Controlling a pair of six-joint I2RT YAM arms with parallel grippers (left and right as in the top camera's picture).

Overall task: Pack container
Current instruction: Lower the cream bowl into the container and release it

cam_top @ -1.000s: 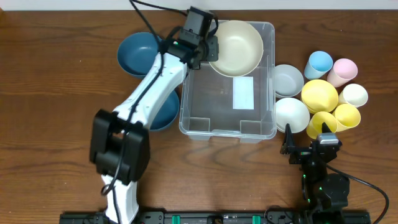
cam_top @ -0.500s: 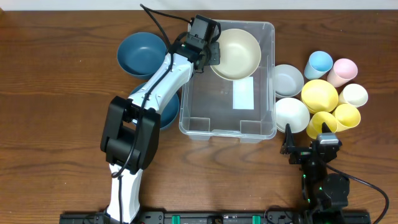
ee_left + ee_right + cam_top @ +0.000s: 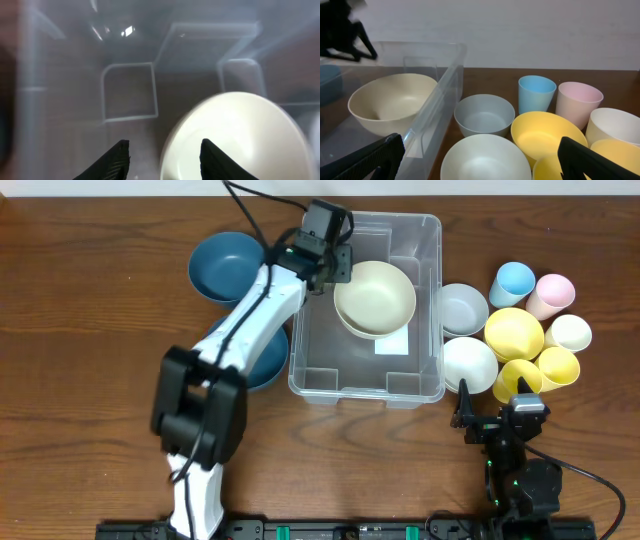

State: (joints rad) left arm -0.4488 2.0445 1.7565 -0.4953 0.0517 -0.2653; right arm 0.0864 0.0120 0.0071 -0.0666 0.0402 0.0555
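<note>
- The left hand [image 3: 333,262] hovers over the far left corner of the container [image 3: 365,397], fingers parted and gripping nothing.
- A cream bowl [image 3: 375,298] lies free inside the container, which stands mid-table [image 3: 90,380]. By the look of it, that is one item packed.
- Two blue bowls [image 3: 228,267] sit outside to its left; pastel bowls [image 3: 468,363] and cups [image 3: 513,282] wait to its right.
- The right hand [image 3: 480,160] rests wide open beside them.

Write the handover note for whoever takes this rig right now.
Left pincer: open, over the container, beside the cream bowl, not gripping it.
Right pincer: open, empty, facing the cups.
Done: the cream bowl lies inside the container.
Left to do: two blue bowls wait on the container's left. The grey bowl, white bowl, yellow bowl and the cups are on its right, all outside.
</note>
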